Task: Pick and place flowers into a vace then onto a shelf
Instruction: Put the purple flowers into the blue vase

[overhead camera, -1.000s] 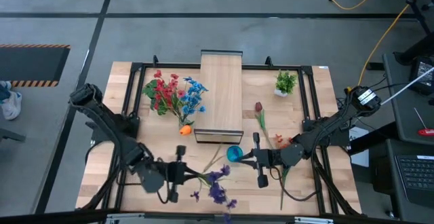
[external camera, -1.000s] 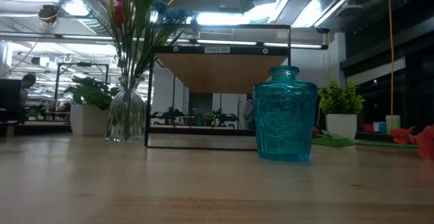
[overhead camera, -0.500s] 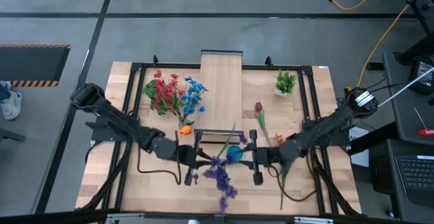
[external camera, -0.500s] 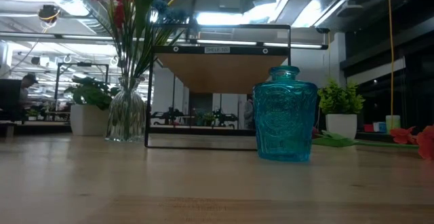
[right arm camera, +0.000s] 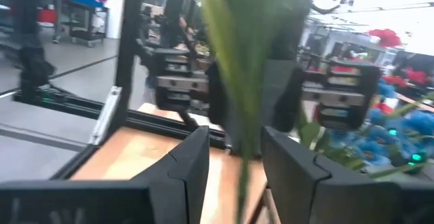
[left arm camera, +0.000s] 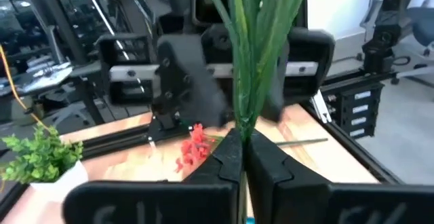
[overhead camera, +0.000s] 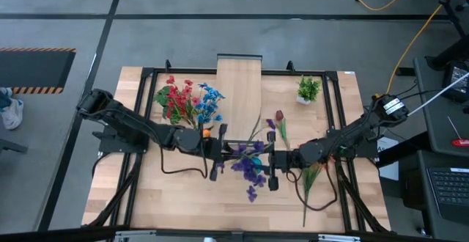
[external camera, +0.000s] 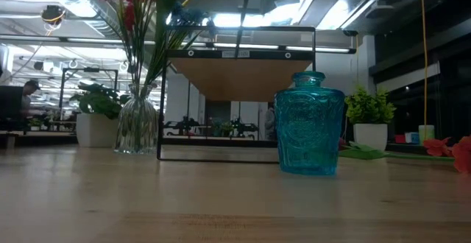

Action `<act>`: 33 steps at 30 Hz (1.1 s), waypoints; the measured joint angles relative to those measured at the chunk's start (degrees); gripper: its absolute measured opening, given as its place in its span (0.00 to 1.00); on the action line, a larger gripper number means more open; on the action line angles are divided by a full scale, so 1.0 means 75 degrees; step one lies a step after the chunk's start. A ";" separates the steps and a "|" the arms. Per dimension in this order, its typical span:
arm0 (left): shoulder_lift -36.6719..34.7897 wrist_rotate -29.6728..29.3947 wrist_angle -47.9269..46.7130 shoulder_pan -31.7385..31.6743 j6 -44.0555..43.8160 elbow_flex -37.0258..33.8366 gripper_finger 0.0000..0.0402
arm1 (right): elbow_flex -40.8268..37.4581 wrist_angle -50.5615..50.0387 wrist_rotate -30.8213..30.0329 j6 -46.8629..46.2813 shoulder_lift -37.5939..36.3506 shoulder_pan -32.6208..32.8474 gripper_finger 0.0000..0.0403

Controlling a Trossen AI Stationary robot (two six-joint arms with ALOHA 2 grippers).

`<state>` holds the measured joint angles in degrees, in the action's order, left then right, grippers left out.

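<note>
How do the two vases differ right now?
The blue vase is opaque-looking teal with a squat, patterned body; the clear vase is see-through glass with a rounder belly. The clear vase holds red and blue flowers; the purple stem has not entered the blue vase. The blue vase stands nearer the low camera. Both stand upright on the table.

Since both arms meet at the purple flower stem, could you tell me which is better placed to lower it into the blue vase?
Probably the left: its tool is shut on the purple flower stem, while the right tool stands open around it.
</note>
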<state>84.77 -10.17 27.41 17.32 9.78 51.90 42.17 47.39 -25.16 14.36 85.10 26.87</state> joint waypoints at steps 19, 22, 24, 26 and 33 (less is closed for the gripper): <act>0.0000 0.0420 0.0149 -0.0224 0.0215 0.0000 0.01 | 0.0003 0.0516 0.1251 0.0113 -0.0003 -0.0382 0.27; 0.0000 0.0410 0.0149 -0.0224 0.0272 0.0000 0.01 | 0.0003 0.0514 0.1249 0.0117 -0.0003 -0.0387 0.24; 0.0000 0.0407 0.0170 -0.0230 0.0358 0.0000 0.01 | 0.0003 0.0514 0.1249 0.0118 -0.0003 -0.0428 0.22; 0.0000 0.0404 0.0250 -0.0230 0.0469 0.0000 0.01 | 0.0003 0.0514 0.1252 0.0106 -0.0003 -0.0500 0.20; -0.0003 0.0327 0.0302 -0.0242 0.0656 -0.0003 0.01 | 0.0003 0.0492 0.1349 -0.0163 -0.0006 -0.0780 0.08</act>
<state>84.75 -7.72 29.68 15.50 14.70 51.88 42.19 51.07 -15.04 13.14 85.06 21.02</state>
